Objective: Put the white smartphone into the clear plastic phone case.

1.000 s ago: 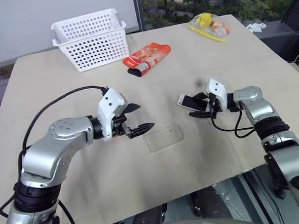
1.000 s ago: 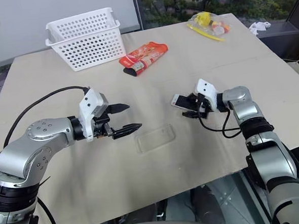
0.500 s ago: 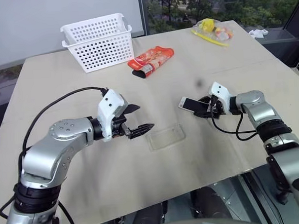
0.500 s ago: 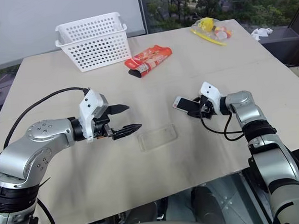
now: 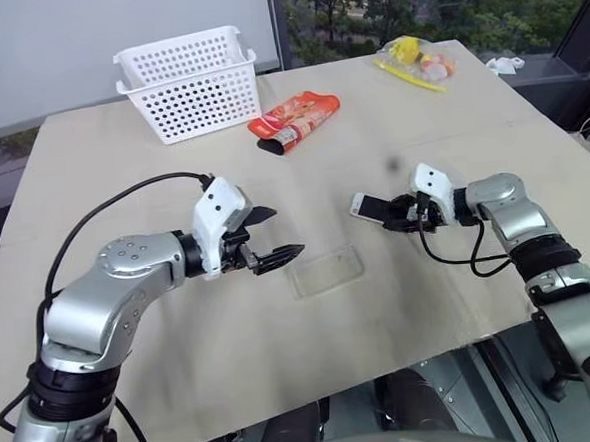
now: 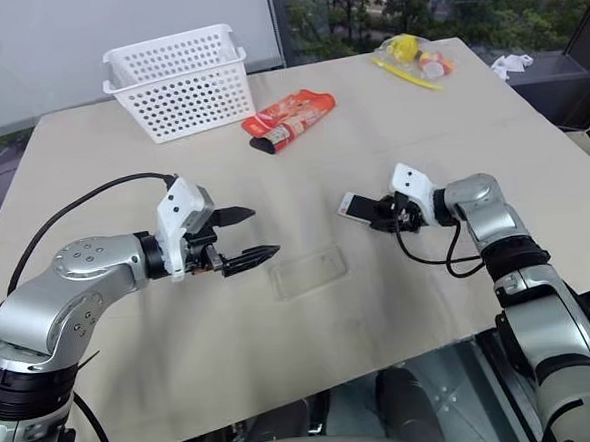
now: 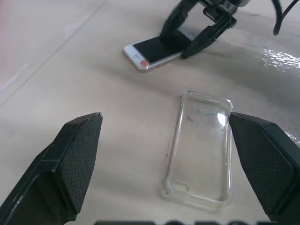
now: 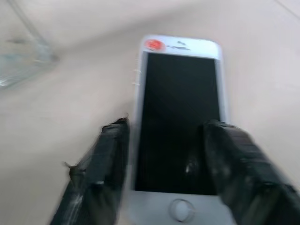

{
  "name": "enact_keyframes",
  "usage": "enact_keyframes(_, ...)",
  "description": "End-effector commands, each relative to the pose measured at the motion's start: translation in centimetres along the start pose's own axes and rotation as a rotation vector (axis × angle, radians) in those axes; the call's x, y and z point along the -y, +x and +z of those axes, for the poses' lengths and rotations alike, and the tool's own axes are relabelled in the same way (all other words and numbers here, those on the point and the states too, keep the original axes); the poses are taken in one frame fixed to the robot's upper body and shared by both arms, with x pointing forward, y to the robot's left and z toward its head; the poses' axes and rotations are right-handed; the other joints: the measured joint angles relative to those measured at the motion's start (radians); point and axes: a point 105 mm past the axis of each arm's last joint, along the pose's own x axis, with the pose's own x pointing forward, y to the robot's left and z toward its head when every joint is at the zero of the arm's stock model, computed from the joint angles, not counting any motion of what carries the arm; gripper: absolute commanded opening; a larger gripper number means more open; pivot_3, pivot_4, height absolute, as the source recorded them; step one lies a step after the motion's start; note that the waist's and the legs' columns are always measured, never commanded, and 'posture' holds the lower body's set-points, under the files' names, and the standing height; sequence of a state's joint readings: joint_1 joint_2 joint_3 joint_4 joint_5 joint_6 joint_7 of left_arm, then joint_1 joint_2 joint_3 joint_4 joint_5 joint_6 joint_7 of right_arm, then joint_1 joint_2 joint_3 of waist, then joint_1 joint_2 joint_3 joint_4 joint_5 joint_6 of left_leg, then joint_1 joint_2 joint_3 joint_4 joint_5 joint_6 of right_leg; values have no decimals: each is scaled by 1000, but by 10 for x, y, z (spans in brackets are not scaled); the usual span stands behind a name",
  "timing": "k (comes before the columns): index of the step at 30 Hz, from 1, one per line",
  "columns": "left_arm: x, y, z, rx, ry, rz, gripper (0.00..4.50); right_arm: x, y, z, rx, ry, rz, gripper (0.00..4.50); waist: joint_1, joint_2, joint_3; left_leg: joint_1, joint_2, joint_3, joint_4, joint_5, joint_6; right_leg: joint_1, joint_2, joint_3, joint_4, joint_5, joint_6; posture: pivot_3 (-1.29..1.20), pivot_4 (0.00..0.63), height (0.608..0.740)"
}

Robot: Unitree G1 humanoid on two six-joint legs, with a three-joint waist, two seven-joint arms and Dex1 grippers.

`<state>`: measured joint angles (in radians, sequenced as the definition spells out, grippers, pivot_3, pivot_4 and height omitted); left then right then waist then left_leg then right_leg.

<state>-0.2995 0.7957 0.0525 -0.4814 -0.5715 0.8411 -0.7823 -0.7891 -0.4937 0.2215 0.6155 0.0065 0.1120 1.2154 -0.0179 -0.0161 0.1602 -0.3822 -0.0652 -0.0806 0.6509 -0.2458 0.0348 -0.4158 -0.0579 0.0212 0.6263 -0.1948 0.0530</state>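
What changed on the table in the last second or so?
The right claw has narrowed its fingers around the white smartphone, which lies flat on the table; a firm grip isn't visible yet. The left claw, wide open, and the clear phone case stayed put.

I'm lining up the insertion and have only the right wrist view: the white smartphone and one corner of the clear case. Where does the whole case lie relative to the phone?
Observer: The clear plastic phone case lies flat on the table, nearer the robot than the white smartphone, to its left and apart from it.
Operator: Is anything on or against the case?
Observer: No. The left gripper hovers open just left of it, not touching.
Operator: Anything else nearby to avoid?
Observer: A red snack packet and a white basket sit well back on the table's far side.
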Motion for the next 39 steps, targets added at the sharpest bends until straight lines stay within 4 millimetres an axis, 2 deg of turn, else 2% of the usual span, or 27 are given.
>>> enact_keyframes(1, 2, -1, 9, 26, 41, -6, 4500, -10, -1, 39, 85, -106, 87, 2783, -2, 2, 2, -1, 0, 0, -1, 0, 0, -2, 0, 0, 0, 0, 0, 0, 150, 740)
enact_keyframes(4, 1, 0, 9, 27, 43, -7, 4500, -13, 3, 53, 107, -120, 97, 2783, -2, 3, 2, -4, 1, 0, -1, 0, 0, -6, 0, 0, 0, 0, 0, 0, 150, 740)
enact_keyframes(6, 2, 0, 9, 27, 44, -7, 4500, -6, 5, 49, 86, -120, 47, 2783, 0, 3, 2, -5, 1, 0, -2, 0, 0, -7, 0, 0, 0, 0, 0, 0, 150, 740)
enact_keyframes(8, 2, -1, 9, 28, 45, -7, 4500, 8, 2, 40, 55, -109, -35, 3311, 4, 3, 2, -5, 0, 0, -2, 0, 0, -7, 0, 0, 0, 0, 0, 0, 150, 740)
enact_keyframes(11, 4, -4, 10, 32, 44, -3, 4500, 12, -8, 25, 57, -43, -79, 4461, 9, 3, 3, -6, -1, -1, -1, 0, 0, -6, -2, -2, 0, 0, 0, 0, 150, 740)
enact_keyframes(16, 6, -4, 8, 31, 33, -11, 4500, 3, -17, -21, 71, 127, -116, 4461, 6, 3, 3, -8, -1, -2, -1, 0, 0, -7, -3, -2, -1, 0, 0, 0, 150, 740)
enact_keyframes(20, 6, -2, 9, 32, 39, -24, 4500, -8, -8, -56, 78, 259, -144, 4461, 1, 4, 3, -5, 0, -1, -1, 0, 0, -6, -2, -1, 0, 0, 0, 0, 150, 740)
enact_keyframes(25, 4, -2, 11, 28, 47, -32, 4500, -21, 4, -81, 76, 314, -144, 4461, 1, 0, 1, 3, 0, -1, 0, -3, 5, 4, 0, -2, 0, 0, 0, 0, 150, 740)
enact_keyframes(26, 3, -2, 11, 26, 49, -34, 4500, -22, 7, -82, 80, 311, -146, 4461, 1, -1, 0, 4, 0, -1, 0, -3, 5, 4, 1, -1, 0, 0, 0, 0, 150, 740)
enact_keyframes(27, 3, -2, 11, 25, 49, -35, 4500, -21, 8, -81, 84, 304, -151, 4230, 1, -2, -1, 4, 0, 0, 0, -3, 5, 5, 3, -1, 0, 0, 0, 0, 150, 740)
enact_keyframes(29, 4, -2, 11, 25, 50, -37, 4500, -21, 10, -83, 62, 278, -150, 3623, 0, -2, -2, 6, 0, 0, 1, -3, 4, 6, 3, -1, 0, 0, 0, 0, 150, 740)
enact_keyframes(30, 4, -2, 11, 25, 50, -38, 4500, -20, 11, -83, 48, 258, -149, 3141, 0, -3, -2, 6, 0, 0, 1, -3, 4, 6, 4, -1, 0, 0, 0, 0, 150, 740)
enact_keyframes(31, 5, -2, 11, 25, 51, -39, 4500, -19, 11, -84, 39, 247, -149, 2999, 0, -3, -2, 6, 0, 0, 1, -3, 4, 7, 4, 0, 0, 0, 0, 0, 150, 740)
enact_keyframes(36, 5, -3, 11, 23, 52, -37, 4500, -15, 8, -82, 7, 190, -142, 2997, -2, -4, -4, 7, 0, 0, 1, -3, 4, 7, 3, 1, 0, 0, 0, 0, 150, 740)
enact_keyframes(39, 4, -3, 11, 26, 51, -32, 4500, -6, 4, -59, 80, 138, -138, 2997, -2, -4, -4, 8, 0, 0, 1, -3, 4, 8, 3, 1, 0, -2, -3, 0, 150, 740)
